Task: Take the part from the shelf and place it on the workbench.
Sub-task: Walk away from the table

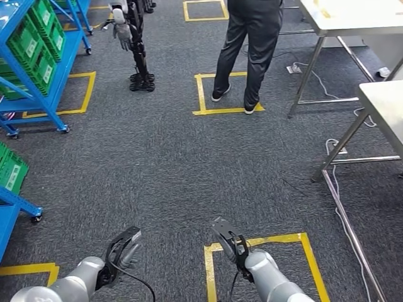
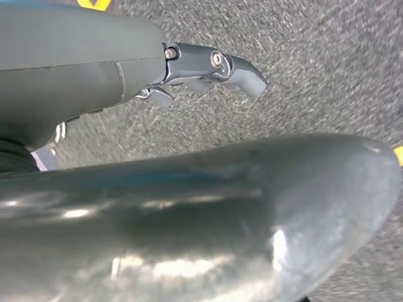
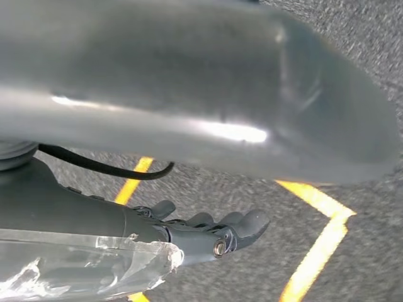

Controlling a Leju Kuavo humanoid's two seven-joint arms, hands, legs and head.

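Observation:
The blue shelf (image 1: 56, 78) stands at the far left and carries green bins (image 1: 38, 41); I cannot make out any part in them. White workbenches stand at the right, one far (image 1: 351, 19) and one nearer (image 1: 387, 104). My left hand (image 1: 124, 244) hangs low over the carpet with its fingers (image 2: 237, 68) stretched out and nothing in them. My right hand (image 1: 228, 238) is also low, over a yellow floor square, fingers (image 3: 247, 223) straight and holding nothing. A crumpled clear film (image 3: 90, 264) lies along the right hand's cover.
A person (image 1: 247, 44) in dark trousers stands ahead on a yellow-taped square (image 1: 223, 94). Another robot (image 1: 135, 44) stands ahead to the left. A second blue shelf (image 1: 12, 189) with a green bin is near left. Cables (image 1: 332, 170) trail under the table legs at right.

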